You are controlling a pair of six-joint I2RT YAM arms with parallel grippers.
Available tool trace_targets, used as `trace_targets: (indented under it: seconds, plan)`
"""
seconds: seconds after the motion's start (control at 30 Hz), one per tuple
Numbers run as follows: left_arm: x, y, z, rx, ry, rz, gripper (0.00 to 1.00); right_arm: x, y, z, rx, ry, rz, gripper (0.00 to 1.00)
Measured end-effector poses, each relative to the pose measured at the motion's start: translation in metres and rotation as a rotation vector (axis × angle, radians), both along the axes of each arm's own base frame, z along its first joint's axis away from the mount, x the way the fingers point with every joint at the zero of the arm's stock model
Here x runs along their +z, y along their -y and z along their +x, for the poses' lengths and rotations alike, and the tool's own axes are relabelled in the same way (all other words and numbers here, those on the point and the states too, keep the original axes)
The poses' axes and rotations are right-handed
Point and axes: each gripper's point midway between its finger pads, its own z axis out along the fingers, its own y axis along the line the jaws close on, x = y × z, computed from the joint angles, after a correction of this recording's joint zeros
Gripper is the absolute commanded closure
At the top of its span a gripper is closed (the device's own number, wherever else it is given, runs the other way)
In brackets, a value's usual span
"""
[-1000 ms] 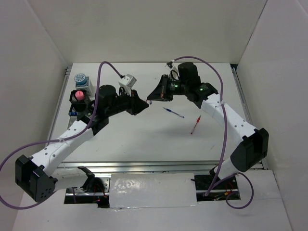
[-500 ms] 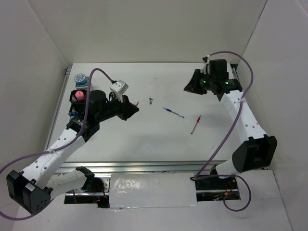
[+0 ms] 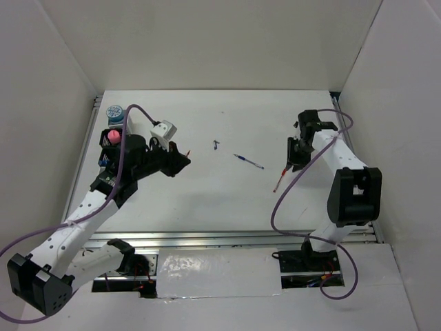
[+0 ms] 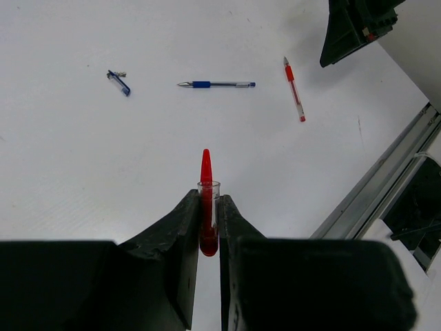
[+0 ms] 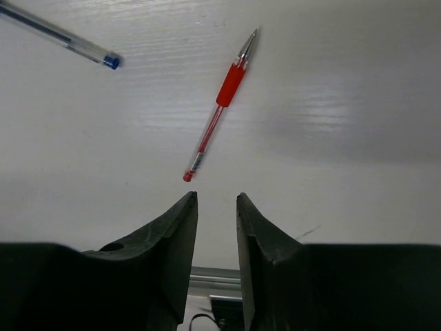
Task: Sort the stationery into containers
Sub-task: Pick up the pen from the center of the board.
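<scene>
Matte white worktop, faintly grained. Clamps pointed short red piece, clear-collared, between black left fingers. Holds wedge-shaped right fingers parted near slim red pen; blue pen beside.

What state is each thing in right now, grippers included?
Left gripper: shut on red cap.
Right gripper: open, empty, near red pen.
Red pen: uncapped, flat on table.
Blue pen: uncapped, flat on table.
Blue cap: off, lying alone on table.
Pink block: in black box.
</scene>
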Motion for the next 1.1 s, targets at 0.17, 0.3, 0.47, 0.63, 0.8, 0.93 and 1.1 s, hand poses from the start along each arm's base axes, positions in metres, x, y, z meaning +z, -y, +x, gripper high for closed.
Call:
trace_targets:
  seconds: [0.17, 0.3, 0.47, 0.63, 0.8, 0.93, 1.1]
  plan:
    - [-0.003, -0.005, 0.0, 0.015, -0.005, 0.002, 1.0, -0.029, -0.005, -0.005, -0.067, -0.104, 0.015, 0.6]
    - [-0.008, -0.01, 0.001, 0.029, -0.014, 0.006, 1.0, -0.05, -0.017, -0.015, -0.082, -0.18, 0.012, 0.61]
    - [-0.01, -0.014, 0.003, 0.044, -0.019, 0.008, 1.0, -0.064, -0.032, -0.016, -0.074, -0.213, -0.004, 0.61]
    - [-0.01, -0.017, 0.005, 0.054, -0.02, 0.006, 1.0, -0.083, -0.032, -0.019, -0.095, -0.261, -0.036, 0.63]
    - [-0.01, -0.02, 0.007, 0.061, -0.021, 0.004, 1.0, -0.086, -0.03, -0.019, -0.114, -0.27, -0.047, 0.68]
    - [-0.011, -0.022, 0.008, 0.064, -0.027, 0.001, 1.0, -0.086, -0.03, -0.019, -0.119, -0.27, -0.052, 0.85]
    - [-0.014, -0.023, 0.01, 0.063, -0.037, 0.0, 1.0, -0.086, -0.027, -0.02, -0.125, -0.272, -0.066, 1.0]
